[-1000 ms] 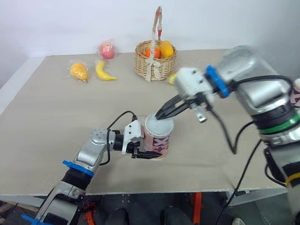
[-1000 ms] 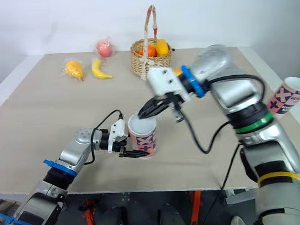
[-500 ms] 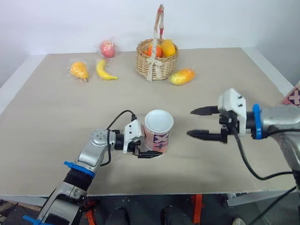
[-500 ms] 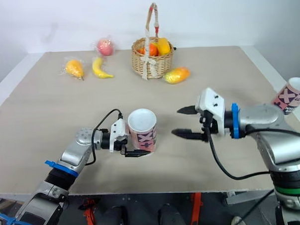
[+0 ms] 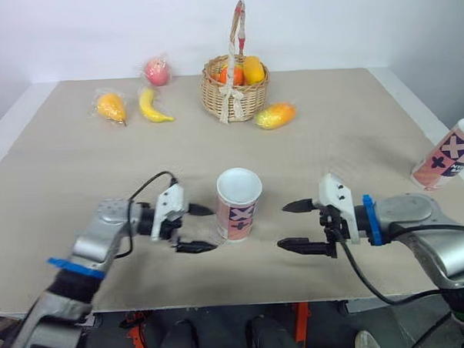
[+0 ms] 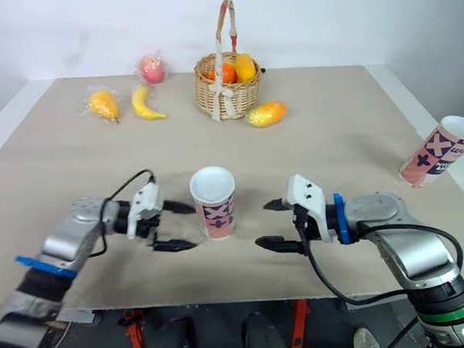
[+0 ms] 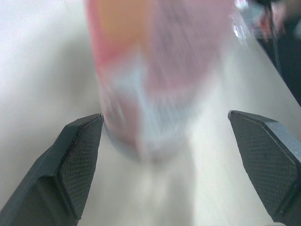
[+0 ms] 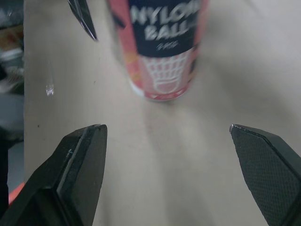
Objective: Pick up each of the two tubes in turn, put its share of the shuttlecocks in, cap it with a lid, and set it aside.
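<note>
A short pink patterned tube (image 5: 239, 208) with a white top stands upright in the middle of the table's front half. My left gripper (image 5: 210, 229) is open just to its left, fingertips a little short of the tube wall and holding nothing. My right gripper (image 5: 283, 226) is open to the tube's right, a short gap away, also holding nothing. The right wrist view shows the tube (image 8: 162, 47) ahead of the open fingers (image 8: 84, 160), with a fingertip of the left gripper beyond it. A second pink tube (image 6: 435, 152) leans tilted at the table's right edge.
A wicker basket (image 5: 234, 85) of fruit stands at the back centre with a mango (image 5: 274, 116) beside it. A pear (image 5: 110, 107), a banana (image 5: 153, 106) and an apple (image 5: 156, 71) lie at the back left. The table's front edge runs just below both grippers.
My right gripper left the tube's top, swung down to the right and opened. My left gripper let go of the tube and drew back left. The tube stayed upright.
</note>
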You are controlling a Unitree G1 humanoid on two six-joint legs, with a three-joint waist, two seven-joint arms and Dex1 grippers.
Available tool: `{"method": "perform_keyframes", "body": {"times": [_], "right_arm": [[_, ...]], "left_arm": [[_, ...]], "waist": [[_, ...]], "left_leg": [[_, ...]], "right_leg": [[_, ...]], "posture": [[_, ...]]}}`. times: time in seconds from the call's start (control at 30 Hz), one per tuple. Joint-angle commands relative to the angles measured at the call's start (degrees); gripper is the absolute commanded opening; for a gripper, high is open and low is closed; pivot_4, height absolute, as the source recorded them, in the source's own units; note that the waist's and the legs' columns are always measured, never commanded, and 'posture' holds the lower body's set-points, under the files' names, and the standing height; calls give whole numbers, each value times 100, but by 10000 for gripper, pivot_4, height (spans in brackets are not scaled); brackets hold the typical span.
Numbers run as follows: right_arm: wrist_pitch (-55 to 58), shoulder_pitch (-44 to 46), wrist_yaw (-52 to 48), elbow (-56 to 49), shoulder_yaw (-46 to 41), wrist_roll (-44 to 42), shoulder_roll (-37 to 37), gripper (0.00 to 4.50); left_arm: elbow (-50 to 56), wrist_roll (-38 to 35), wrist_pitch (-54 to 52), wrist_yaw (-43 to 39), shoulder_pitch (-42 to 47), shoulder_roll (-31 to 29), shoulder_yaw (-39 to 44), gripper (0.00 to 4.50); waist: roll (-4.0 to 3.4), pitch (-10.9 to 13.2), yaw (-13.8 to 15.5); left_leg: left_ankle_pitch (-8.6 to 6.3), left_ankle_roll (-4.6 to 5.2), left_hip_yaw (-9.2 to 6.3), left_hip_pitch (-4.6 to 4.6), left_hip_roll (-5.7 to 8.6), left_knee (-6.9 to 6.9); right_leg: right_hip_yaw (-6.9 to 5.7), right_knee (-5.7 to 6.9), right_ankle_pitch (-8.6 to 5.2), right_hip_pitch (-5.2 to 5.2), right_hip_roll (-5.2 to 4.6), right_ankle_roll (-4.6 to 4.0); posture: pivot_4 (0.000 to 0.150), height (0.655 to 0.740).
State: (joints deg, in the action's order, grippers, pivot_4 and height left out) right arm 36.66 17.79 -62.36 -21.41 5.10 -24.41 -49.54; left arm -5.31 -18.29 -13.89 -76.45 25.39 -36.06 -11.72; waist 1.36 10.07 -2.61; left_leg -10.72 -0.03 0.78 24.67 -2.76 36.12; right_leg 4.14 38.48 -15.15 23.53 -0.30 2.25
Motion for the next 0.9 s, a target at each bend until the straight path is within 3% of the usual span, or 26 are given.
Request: {"method": "perform_keyframes", "body": {"times": [0.03, 0.17, 0.37, 0.63, 0.9], "right_arm": [[-239, 254, 76, 74, 168, 172, 150, 44749], [-414, 590, 243, 330, 415, 342, 549, 44749], [-537, 736, 206, 420, 720, 439, 903, 44749], [-688, 959, 294, 793, 977, 580, 1437, 44749], [-802, 1214, 387, 1212, 1071, 692, 1968, 44749]], "left_arm": [[401, -159, -118, 19, -175, -264, 325, 44262], [854, -651, -634, 264, -468, -566, 979, 44262], [1927, -2094, -1936, 1025, -818, -561, 2182, 44262], [2907, -2621, -1965, 1304, -1501, -696, 2844, 44262], [2896, -2276, -1577, 1403, -1683, -739, 2735, 44262]], "waist": [[8, 9, 23], [29, 23, 19], [31, 24, 22], [31, 25, 15], [31, 25, 14]], "left_leg": [[0, 0, -1, 1, 0, 0], [1, -2, -7, 7, 0, 10], [0, -4, -11, 11, 0, 12], [1, -11, -13, 5, -3, 13], [5, -16, -7, -3, -9, 17]], "right_leg": [[-2, 0, 0, 0, -1, 0], [-7, 0, 6, -1, -6, 3], [-10, 0, 2, -2, -11, 7], [-11, 1, 8, -5, -6, -1], [-10, 4, 16, -9, 2, -6]], "posture": [[1500, 7400], [1500, 7400], [1500, 7400], [1500, 7400], [1500, 7400]]}}
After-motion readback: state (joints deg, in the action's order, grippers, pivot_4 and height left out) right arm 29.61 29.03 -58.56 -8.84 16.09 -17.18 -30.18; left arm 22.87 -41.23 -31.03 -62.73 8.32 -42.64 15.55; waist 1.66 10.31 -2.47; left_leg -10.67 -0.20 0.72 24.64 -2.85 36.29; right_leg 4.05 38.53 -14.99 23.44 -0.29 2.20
